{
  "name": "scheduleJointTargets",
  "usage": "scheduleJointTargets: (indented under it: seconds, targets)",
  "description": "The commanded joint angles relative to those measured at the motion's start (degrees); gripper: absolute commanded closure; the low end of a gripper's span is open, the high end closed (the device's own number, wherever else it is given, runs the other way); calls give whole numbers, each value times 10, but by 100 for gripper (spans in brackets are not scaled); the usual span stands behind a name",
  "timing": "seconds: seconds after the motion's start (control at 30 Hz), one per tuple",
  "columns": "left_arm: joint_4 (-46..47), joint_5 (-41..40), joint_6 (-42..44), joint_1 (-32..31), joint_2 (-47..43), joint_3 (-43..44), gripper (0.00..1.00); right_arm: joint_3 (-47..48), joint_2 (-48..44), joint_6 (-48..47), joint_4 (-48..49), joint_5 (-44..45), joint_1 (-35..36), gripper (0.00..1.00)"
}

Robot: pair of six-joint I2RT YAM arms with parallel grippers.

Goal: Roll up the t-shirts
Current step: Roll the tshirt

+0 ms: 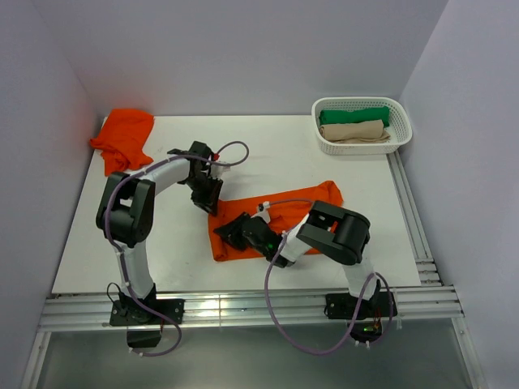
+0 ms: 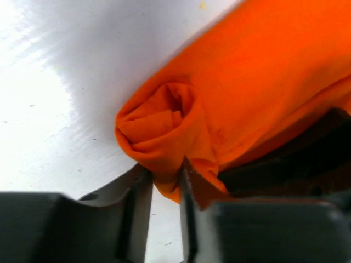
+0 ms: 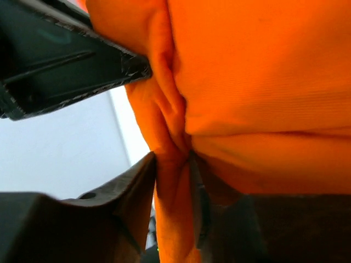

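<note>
A bright orange t-shirt (image 1: pixel 280 212) lies folded into a long strip across the middle of the table. My left gripper (image 1: pixel 207 197) is shut on its far left end, where the cloth is curled into a small roll (image 2: pixel 164 123); the gripper itself (image 2: pixel 164 178) pinches the cloth. My right gripper (image 1: pixel 229 232) is shut on the near left edge of the same shirt (image 3: pixel 263 82), with a fold of cloth between its jaws (image 3: pixel 173 164). A second orange t-shirt (image 1: pixel 123 136) lies crumpled at the far left corner.
A white mesh basket (image 1: pixel 399 142) at the far right holds a green roll (image 1: pixel 353 116) and a beige roll (image 1: pixel 354 132). An aluminium rail (image 1: pixel 243 308) runs along the near table edge, with another rail (image 1: pixel 409 211) along the right side.
</note>
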Motion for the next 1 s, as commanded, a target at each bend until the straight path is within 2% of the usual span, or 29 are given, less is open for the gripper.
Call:
scheduleJointTargets:
  seconds: [0.0, 0.03, 0.1, 0.17, 0.3, 0.4, 0.5, 0.67, 0.97]
  targets:
    - [-10, -45, -5, -10, 0, 33, 77, 62, -54, -60, -235, 53, 17, 61]
    - [-11, -51, -5, -12, -2, 34, 84, 79, -71, -71, -323, 70, 23, 53]
    - [-19, -75, -5, -18, -4, 37, 91, 124, -80, -88, -436, 109, 37, 47]
    - [-25, -86, -4, -21, -6, 40, 99, 172, -87, -95, -507, 130, 45, 42]
    - [-37, -115, -4, -35, -7, 47, 100, 274, -74, -96, -734, 211, 73, 40]
    - [-49, -128, -4, -41, -2, 56, 100, 360, -57, -95, -858, 270, 95, 40]
    - [-57, -137, -5, -48, 3, 66, 100, 428, -35, -103, -921, 302, 107, 40]
    - [-71, -143, -5, -57, 12, 77, 100, 520, 12, -156, -959, 342, 111, 42]
    - [-85, -154, -29, -70, 29, 92, 99, 628, 92, -180, -1032, 395, 117, 44]
